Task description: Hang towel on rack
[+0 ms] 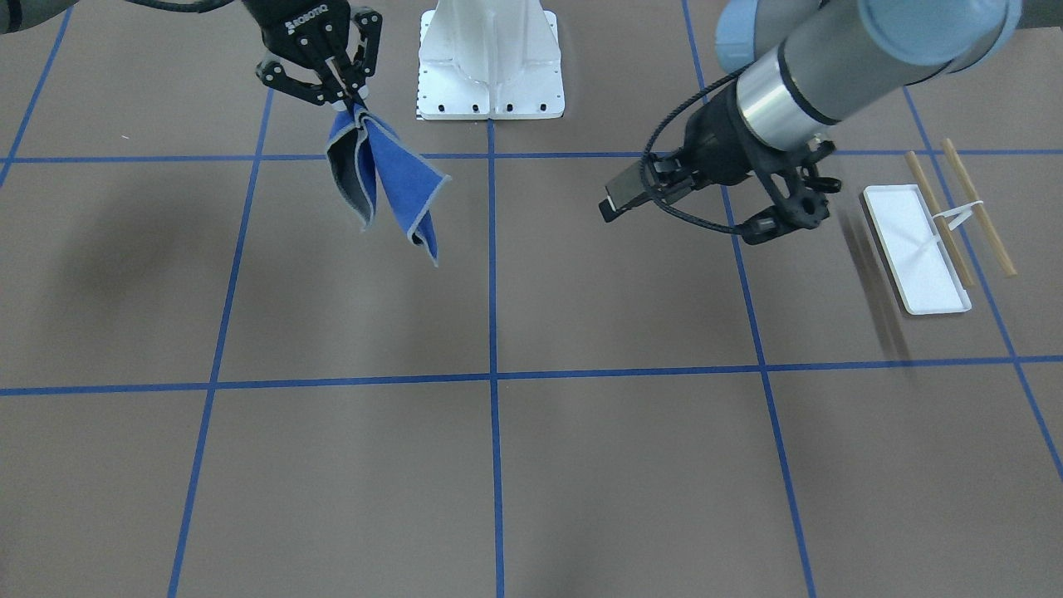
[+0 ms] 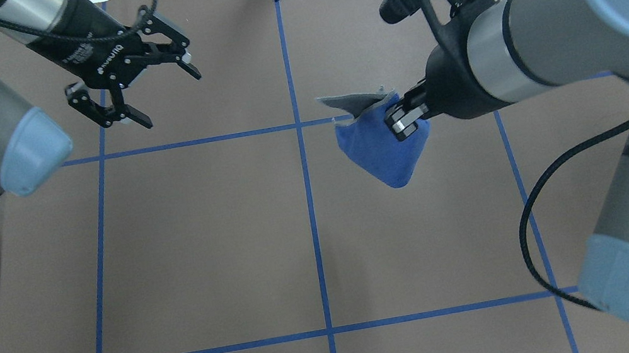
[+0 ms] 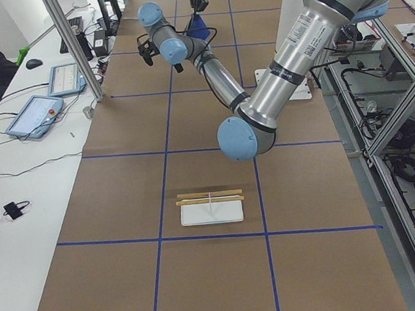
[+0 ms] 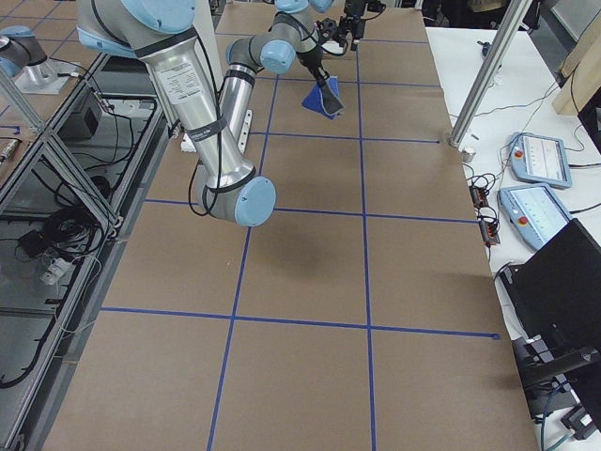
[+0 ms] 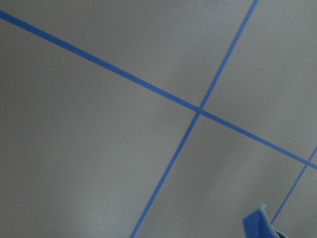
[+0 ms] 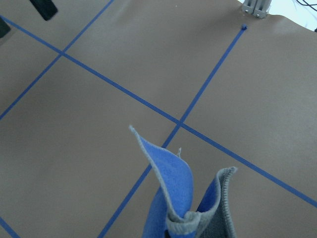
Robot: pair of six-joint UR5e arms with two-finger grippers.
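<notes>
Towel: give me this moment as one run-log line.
towel: hanging from shut right gripper | left gripper: open, empty | rack: bare, on robot's left side | hang: not yet done

The towel (image 1: 390, 178), a royal-blue cloth with thin grey edging and a greyish underside, hangs clear of the surface (image 1: 581, 465) in loose vertical folds, its top bunched and pinched in the right gripper (image 1: 345, 101). The rack (image 1: 909, 241) has a flat white tray-like base and a thin white upright carrying two parallel light wooden rods (image 1: 938, 218). It stands on the surface at the robot's left side, well apart from the towel.
</notes>
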